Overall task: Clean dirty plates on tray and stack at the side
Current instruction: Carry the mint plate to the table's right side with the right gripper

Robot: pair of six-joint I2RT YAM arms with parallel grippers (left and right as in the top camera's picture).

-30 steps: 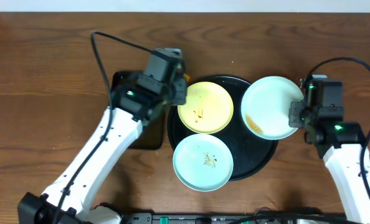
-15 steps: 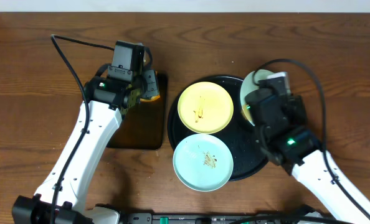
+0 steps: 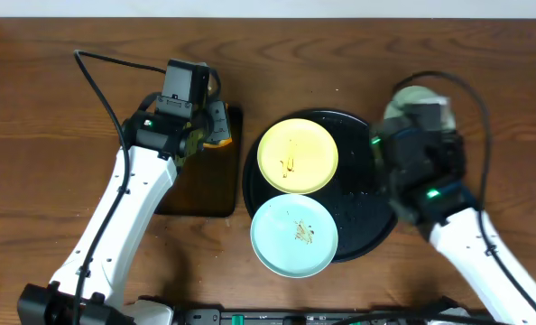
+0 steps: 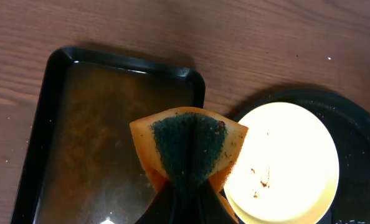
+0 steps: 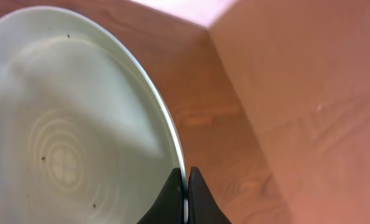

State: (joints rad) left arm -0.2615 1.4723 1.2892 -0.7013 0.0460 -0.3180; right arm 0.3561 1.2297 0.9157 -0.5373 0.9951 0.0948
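Right, left gripper (image 4: 186, 191) first: what's it got?

Clenched on an orange sponge (image 4: 190, 146), dark scrub face showing, over the brown tray's (image 4: 79, 137) edge nearest the black tray (image 3: 363, 226).

And the right gripper (image 5: 186, 185)?

Pinching the rim of a mint plate (image 5: 60, 124), tipped up on edge above the black tray's far right rim.

What's on the black tray itself?

Yellow plate (image 3: 297, 155) at its far left, brown specks on it. Second mint plate (image 3: 294, 235) overhangs its near left rim, out over the counter (image 3: 51, 108).
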